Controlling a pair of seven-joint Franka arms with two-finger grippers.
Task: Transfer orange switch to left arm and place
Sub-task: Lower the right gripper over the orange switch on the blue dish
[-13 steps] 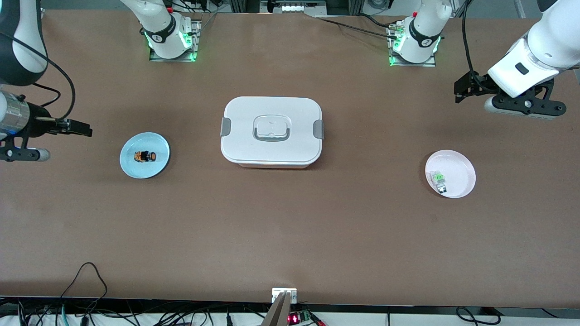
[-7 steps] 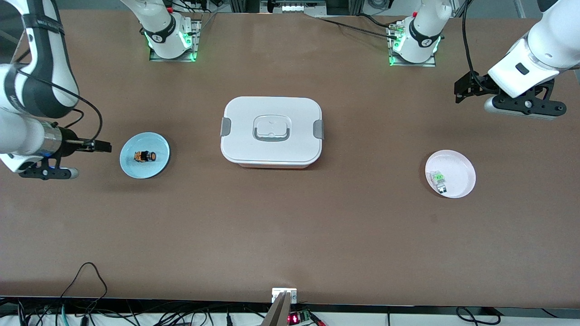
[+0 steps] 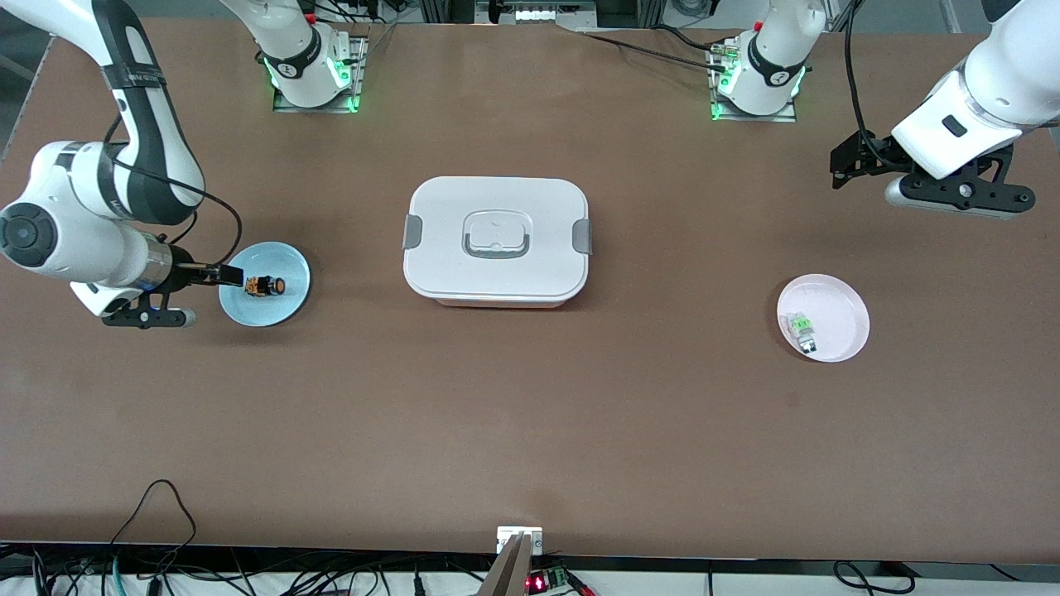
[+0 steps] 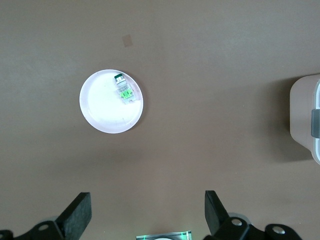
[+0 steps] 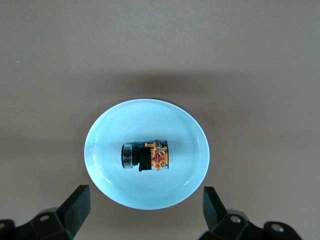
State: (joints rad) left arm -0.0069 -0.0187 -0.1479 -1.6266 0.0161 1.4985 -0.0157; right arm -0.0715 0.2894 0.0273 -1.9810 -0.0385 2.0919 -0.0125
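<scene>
The orange switch [image 3: 265,286] lies on its side on a light blue plate [image 3: 286,308] toward the right arm's end of the table. It also shows in the right wrist view [image 5: 147,156] in the middle of the plate [image 5: 145,120]. My right gripper [image 3: 222,273] is open and empty over the plate's rim, short of the switch; in its wrist view [image 5: 145,202] the jaws stand wide apart. My left gripper [image 3: 843,164] is open and empty, and waits over bare table toward the left arm's end; its wrist view [image 4: 147,210] shows it. The white box [image 3: 495,240] stands mid-table between the two plates.
A pink plate [image 3: 843,308] holds a small clear component with a green top [image 3: 802,328] toward the left arm's end; both show in the left wrist view [image 4: 102,112] [image 4: 124,91]. The box's corner shows there too [image 4: 304,115]. Cables hang at the table's front edge.
My right arm has lowered its gripper over the blue plate's rim. The left arm, switch and box have not moved.
</scene>
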